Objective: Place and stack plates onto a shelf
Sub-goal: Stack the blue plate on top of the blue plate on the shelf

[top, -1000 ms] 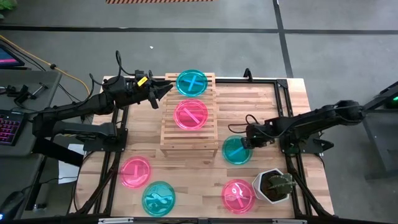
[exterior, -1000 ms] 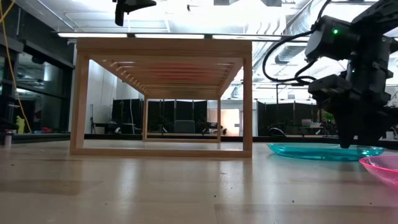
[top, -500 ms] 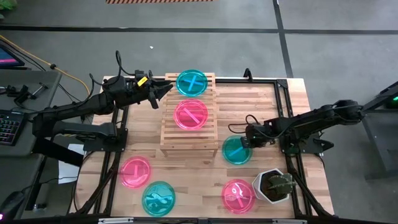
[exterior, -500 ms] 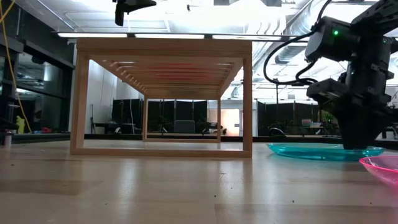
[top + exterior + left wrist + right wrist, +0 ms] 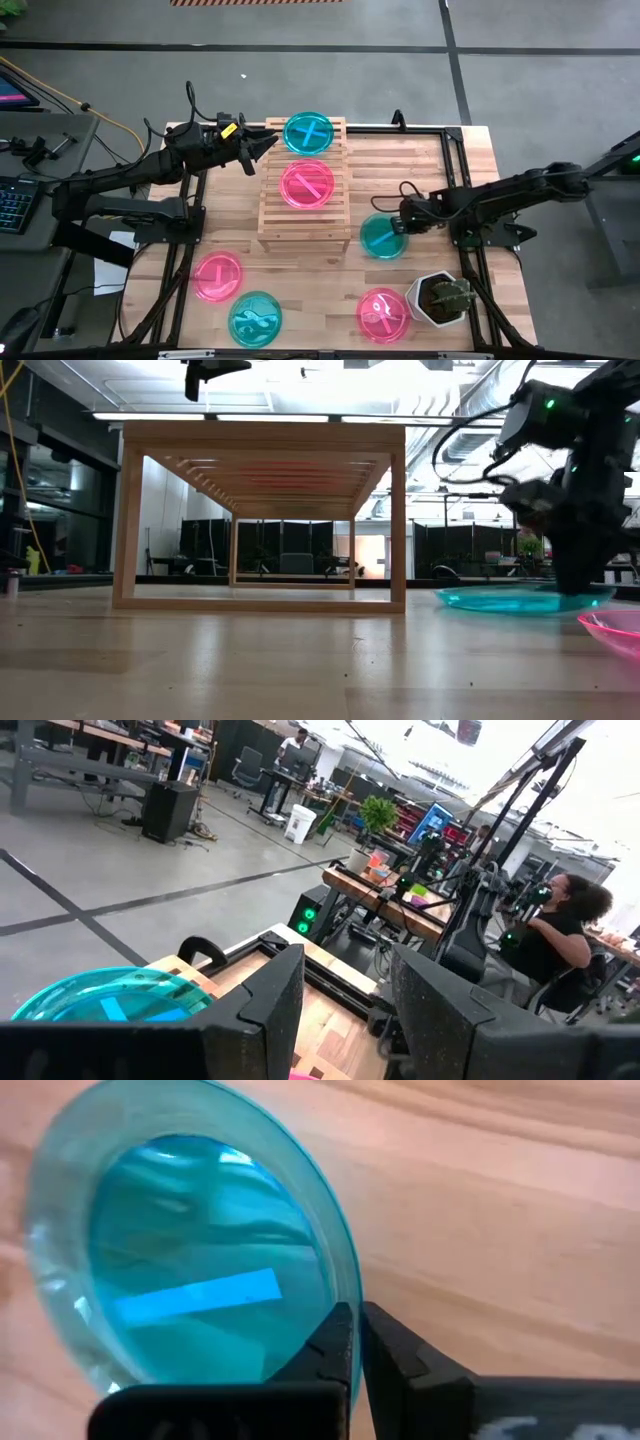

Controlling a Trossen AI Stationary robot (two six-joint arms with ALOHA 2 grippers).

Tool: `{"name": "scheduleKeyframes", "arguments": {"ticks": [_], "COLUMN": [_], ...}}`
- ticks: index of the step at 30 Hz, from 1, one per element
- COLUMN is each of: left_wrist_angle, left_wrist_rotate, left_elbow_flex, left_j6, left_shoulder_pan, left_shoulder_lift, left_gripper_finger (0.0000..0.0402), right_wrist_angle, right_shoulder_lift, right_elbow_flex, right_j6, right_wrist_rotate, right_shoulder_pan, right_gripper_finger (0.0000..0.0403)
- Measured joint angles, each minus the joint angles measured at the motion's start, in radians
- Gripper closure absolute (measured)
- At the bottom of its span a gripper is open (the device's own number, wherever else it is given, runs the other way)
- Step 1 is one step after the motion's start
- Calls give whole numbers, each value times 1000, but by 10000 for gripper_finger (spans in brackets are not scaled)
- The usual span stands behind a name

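At the shelf's (image 5: 304, 185) 4 o'clock corner, on the tabletop (image 5: 420, 165), the right gripper (image 5: 404, 219) is clamped on the rim of a teal plate (image 5: 380, 237); the right wrist view shows both fingers (image 5: 338, 1342) pinched together over the plate's edge; in the low view the plate (image 5: 520, 598) looks slightly tipped off the wood, though the blur there makes this uncertain.

On the shelf slats: a teal plate with a crossed mark (image 5: 309, 131) at the 12 o'clock end, overhanging the rail a little; a pink plate (image 5: 307, 184) just below it at centre, the two rims near but apart; the 6 o'clock third of the slats is bare.

Left gripper (image 5: 266, 144) hangs beside the shelf's 10 o'clock corner, fingers apart, holding nothing; left wrist view shows the teal plate (image 5: 110, 994) past its fingers.

Loose on the tabletop: pink plate (image 5: 217, 276) and teal plate (image 5: 254, 318) at 7 o'clock, near each other; pink plate (image 5: 383, 314) at 5 o'clock, just beside a white plant pot (image 5: 441, 297); the right arm and the teal plate in its gripper lie between the shelf and the 3 o'clock table edge.
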Motion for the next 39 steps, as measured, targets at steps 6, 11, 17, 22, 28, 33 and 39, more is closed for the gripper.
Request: {"name": "scheduleKeyframes", "arguments": {"ticks": [6, 11, 17, 22, 28, 33, 39], "left_wrist_angle": [-2, -1, -1, -1, 0, -1, 0], "left_wrist_rotate": [0, 0, 0, 0, 0, 0, 0], "left_elbow_flex": [0, 0, 0, 0, 0, 0, 0], "left_j6": [2, 2, 1, 1, -8, -8, -7], "left_shoulder_pan": [0, 0, 0, 0, 0, 0, 0], "left_shoulder_lift": [0, 0, 0, 0, 0, 0, 0], "left_gripper_finger": [261, 261, 261, 261, 261, 261, 261], "right_wrist_angle": [-113, -145, -181, -183, -162, -144, -89], "right_shoulder_lift": [-221, -397, -481, -435, -324, -249, -195], "right_elbow_flex": [0, 0, 1, 1, 1, 1, 2], "right_j6": [-7, 41, 93, 110, 148, 267, 504], "right_wrist_rotate": [2, 58, 88, 72, -15, -47, 89], "right_shoulder_pan": [0, 0, 0, 1, 53, 192, 375], "right_gripper_finger": [403, 403, 403, 403, 390, 329, 250]}}
